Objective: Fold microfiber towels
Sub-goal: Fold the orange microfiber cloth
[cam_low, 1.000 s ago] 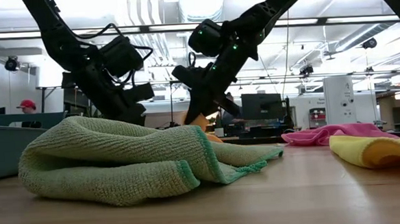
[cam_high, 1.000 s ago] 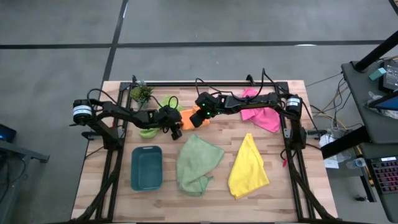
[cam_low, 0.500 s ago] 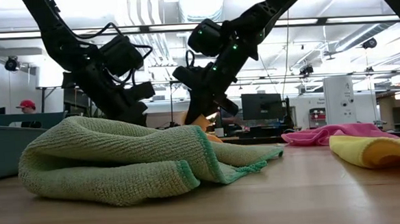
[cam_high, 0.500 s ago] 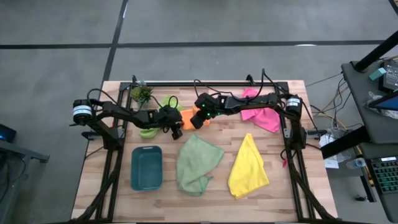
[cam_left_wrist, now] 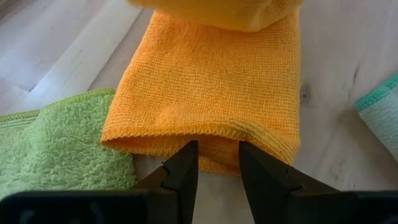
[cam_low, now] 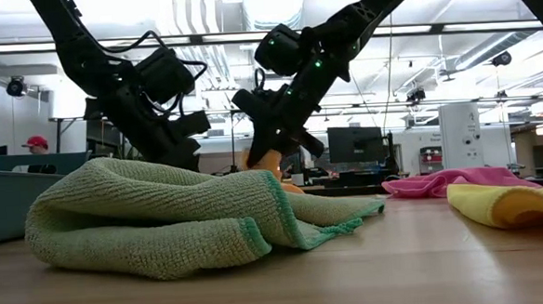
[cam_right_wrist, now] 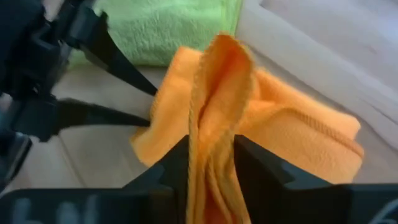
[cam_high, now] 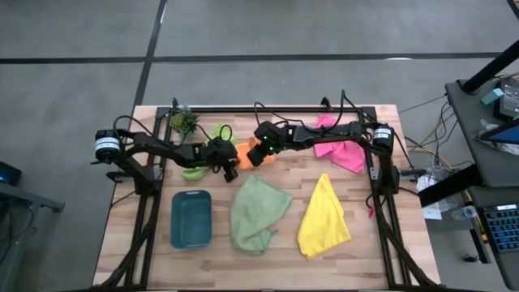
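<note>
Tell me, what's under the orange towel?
Mostly bare wooden table. The orange towel lies on it beside the lime towel; whether it overlaps that one is unclear. The right gripper is opening around a raised fold, and the left gripper sits open at the near edge.

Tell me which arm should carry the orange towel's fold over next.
The right. Its pincer is already around a raised fold of the orange towel, but it is opening, so it would have to close again to drag that edge across. The left pincer only sits at the towel's near edge, open and not gripping it.
</note>
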Robot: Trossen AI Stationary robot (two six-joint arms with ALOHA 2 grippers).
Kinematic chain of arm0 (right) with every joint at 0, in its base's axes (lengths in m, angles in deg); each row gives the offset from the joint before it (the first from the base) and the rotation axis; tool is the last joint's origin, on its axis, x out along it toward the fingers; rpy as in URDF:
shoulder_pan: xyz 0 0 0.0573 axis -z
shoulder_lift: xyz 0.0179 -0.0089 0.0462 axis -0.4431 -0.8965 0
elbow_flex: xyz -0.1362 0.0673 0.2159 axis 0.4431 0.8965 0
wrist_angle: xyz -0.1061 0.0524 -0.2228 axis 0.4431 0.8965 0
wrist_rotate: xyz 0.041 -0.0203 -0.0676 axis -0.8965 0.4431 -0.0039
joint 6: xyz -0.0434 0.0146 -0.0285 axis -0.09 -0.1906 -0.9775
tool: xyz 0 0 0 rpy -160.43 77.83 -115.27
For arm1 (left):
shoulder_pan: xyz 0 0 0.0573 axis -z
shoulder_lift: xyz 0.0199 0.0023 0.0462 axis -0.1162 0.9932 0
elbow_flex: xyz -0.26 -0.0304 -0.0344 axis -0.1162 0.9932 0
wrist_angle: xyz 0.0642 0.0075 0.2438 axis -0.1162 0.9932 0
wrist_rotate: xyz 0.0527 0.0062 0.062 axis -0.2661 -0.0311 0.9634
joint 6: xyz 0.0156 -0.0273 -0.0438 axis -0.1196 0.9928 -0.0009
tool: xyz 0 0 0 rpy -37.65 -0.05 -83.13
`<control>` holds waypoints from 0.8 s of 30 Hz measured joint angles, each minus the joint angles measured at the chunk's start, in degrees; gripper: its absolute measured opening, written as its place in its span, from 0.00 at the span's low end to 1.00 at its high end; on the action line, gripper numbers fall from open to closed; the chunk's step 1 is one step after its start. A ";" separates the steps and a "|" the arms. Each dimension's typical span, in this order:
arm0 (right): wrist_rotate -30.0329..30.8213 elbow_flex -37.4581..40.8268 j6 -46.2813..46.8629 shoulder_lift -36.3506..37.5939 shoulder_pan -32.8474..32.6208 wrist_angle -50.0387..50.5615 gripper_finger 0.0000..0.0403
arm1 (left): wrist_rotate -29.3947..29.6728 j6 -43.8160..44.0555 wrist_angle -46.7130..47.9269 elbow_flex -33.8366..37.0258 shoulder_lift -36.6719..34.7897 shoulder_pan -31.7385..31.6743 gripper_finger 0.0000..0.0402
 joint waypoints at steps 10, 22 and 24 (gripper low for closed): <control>-0.03 0.00 0.01 0.00 -0.21 -2.90 0.41 | -0.02 1.43 5.24 -0.04 -3.94 0.00 0.25; -4.44 0.02 -4.36 0.01 -2.08 -9.31 0.42 | -0.14 1.60 9.51 -0.09 -14.22 0.04 0.25; -5.54 0.02 -7.47 0.41 -2.54 -9.10 0.41 | -0.14 2.98 9.59 -0.09 -15.26 0.04 0.25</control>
